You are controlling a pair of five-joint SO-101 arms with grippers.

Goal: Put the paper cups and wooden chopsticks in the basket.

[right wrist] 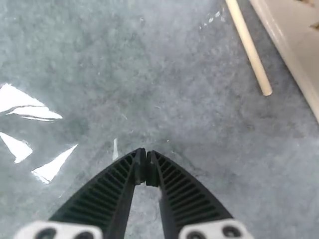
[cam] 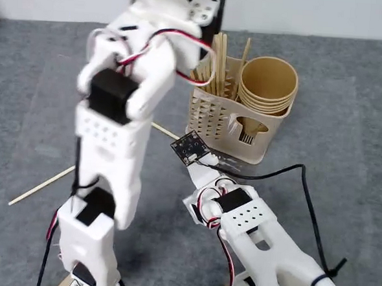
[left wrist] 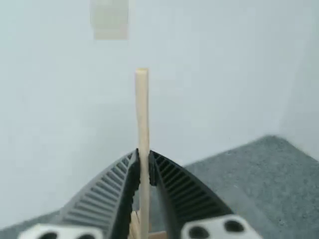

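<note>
Chopstick (left wrist: 142, 109) clamped in our left gripper (left wrist: 143, 157): likely light, stiff, slick; we'd pinch mid-shaft. Right gripper (right wrist: 145, 154) closed, empty.

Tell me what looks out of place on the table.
Two chopsticks are outside the basket: the left chopstick lies flat on the mat well away from it, and the near chopstick lies beside its wall. The cups sit stacked inside.

Raised left fingers (left wrist: 112, 191) pinch chopstick (left wrist: 142, 109); right fingers (right wrist: 117, 191) closed, seemingly low.
</note>
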